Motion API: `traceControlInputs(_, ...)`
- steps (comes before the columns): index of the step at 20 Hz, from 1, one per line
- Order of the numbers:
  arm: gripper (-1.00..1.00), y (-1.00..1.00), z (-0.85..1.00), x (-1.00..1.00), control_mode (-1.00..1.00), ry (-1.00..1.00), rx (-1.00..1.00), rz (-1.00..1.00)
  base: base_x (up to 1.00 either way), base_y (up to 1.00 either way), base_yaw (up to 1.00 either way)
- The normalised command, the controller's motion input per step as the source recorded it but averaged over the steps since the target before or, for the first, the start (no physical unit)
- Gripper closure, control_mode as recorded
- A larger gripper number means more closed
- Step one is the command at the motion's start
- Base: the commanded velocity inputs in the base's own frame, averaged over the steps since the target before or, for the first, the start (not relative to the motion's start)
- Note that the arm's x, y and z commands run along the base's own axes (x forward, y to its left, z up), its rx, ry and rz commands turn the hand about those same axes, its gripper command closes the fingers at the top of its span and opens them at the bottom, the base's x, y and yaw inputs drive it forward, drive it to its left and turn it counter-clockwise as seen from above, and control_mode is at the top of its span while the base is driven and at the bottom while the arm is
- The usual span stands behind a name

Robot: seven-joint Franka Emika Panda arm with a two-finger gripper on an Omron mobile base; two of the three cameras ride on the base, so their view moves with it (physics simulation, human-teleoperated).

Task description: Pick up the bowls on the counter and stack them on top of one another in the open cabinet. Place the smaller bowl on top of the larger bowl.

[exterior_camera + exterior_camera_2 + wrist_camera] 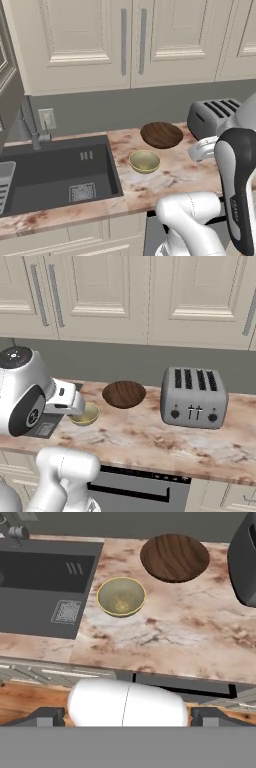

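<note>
Both bowls stand free on the marbled pinkish-beige stone counter (175, 175), and nothing holds them; this is sensible for a start, because the arm must first reach them from above. In the hand view the smaller pale olive-tan round bowl (121, 597) lies at about 11 o'clock from the picture's middle, and the wide shallow dark brown wood-look bowl (174, 557) at about 1 o'clock, a little apart from it, not touching. The dark sink basin (40, 587) is at 9 o'clock of the small bowl, and the silver four-slot toaster (194, 397) at 3 o'clock of the brown one.

The gripper (125, 717) hangs back over the counter's front edge, its two dark tips far apart at the bottom corners, so it looks wide and holds nothing. I judge the brown bowl should go first, since it must lie under.

The olive bowl is deep, with a thin lighter rim and a mottled inside. The brown bowl shows wood grain and seems very flat.
</note>
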Motion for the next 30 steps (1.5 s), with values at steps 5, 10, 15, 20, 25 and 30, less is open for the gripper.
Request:
traceControlInputs(5,-1.00,0.06,-0.09,-0.02,-1.00,0.07,0.01,0.00,0.00,0.00,0.00)
traceControlInputs(10,-1.00,0.13,-0.22,0.04,-1.00,0.10,0.01,0.00,0.00,0.00,0.00)
traceControlInputs(15,-1.00,0.00,-0.20,0.12,-1.00,0.02,0.09,0.00,0.00,0.00,0.00)
traceControlInputs(20,-1.00,-0.05,-0.21,0.13,-1.00,0.00,0.14,0.00,0.00,0.00,0.00)
traceControlInputs(25,-1.00,0.00,-0.21,0.29,-1.00,-0.01,0.12,-0.04,0.00,0.00,0.00)
traceControlInputs(30,-1.00,0.00,-0.17,0.53,-1.00,0.00,0.10,-0.06,0.00,0.00,0.00)
